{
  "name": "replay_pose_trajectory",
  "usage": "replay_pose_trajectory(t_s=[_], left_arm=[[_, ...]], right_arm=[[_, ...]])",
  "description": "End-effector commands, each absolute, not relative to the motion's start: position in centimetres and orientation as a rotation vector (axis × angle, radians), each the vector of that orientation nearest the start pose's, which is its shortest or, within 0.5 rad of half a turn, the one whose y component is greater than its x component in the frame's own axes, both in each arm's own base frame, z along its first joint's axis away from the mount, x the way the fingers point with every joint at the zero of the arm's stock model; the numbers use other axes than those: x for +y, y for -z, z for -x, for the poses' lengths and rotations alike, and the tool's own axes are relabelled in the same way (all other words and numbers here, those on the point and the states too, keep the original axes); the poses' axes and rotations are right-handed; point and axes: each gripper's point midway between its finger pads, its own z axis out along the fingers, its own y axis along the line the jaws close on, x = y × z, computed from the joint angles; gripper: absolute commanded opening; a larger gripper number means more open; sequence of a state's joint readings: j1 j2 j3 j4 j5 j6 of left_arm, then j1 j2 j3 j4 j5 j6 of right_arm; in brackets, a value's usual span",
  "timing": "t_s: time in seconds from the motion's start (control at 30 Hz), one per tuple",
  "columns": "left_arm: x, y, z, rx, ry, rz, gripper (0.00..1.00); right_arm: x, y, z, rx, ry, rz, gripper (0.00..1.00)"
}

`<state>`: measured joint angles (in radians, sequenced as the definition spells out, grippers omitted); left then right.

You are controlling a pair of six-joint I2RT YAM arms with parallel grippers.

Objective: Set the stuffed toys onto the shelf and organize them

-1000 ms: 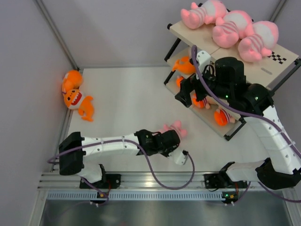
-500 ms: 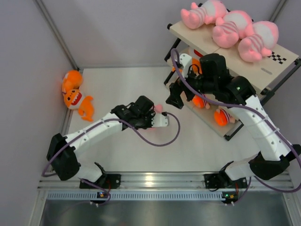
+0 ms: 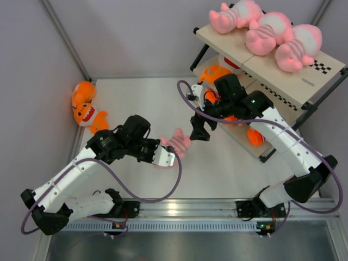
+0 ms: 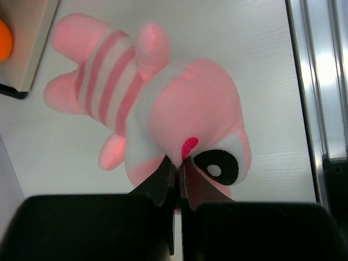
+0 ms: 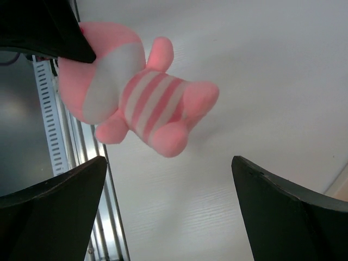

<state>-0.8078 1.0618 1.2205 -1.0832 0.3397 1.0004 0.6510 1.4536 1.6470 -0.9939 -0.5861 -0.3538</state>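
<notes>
Left pincer is pinching the pink striped plush by its head, mid-frame over the tabletop, right pincer gaping just beside its feet, so I'd clamp the striped belly squarely before the left lets go.

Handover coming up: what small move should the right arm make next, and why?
Probably ease the open right gripper forward around the body of the pink-and-white striped plush toy. The left gripper pinches the toy by its head only, and the striped body hangs free just ahead of the right fingers.
</notes>
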Motion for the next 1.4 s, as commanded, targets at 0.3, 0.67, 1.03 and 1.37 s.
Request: replay_pose_trajectory(t_s=[0.3, 0.67, 1.03, 1.37], left_arm=[[-21.7, -26.9, -14.3, 1.070, 0.384, -2.085, 0.00], [-21.7, -27.9, -13.9, 1.001, 0.369, -2.079, 0.00], [-20.9, -27.7, -15.4, 1.111, 0.278, -2.030, 0.00], [-20.2, -32.7, -18.6, 1.268, 0.148, -1.696, 0.98]], right_arm=[[28.9, -29.3, -23.2, 1.832, -0.897, 1.413, 0.99], [31.8, -27.5, -24.8, 1.864, -1.069, 1.389, 0.99], [31.2, -27.9, -22.4, 1.912, -1.168, 1.367, 0.00], [29.2, -36.6, -25.7, 1.906, -0.911, 0.969, 0.00]])
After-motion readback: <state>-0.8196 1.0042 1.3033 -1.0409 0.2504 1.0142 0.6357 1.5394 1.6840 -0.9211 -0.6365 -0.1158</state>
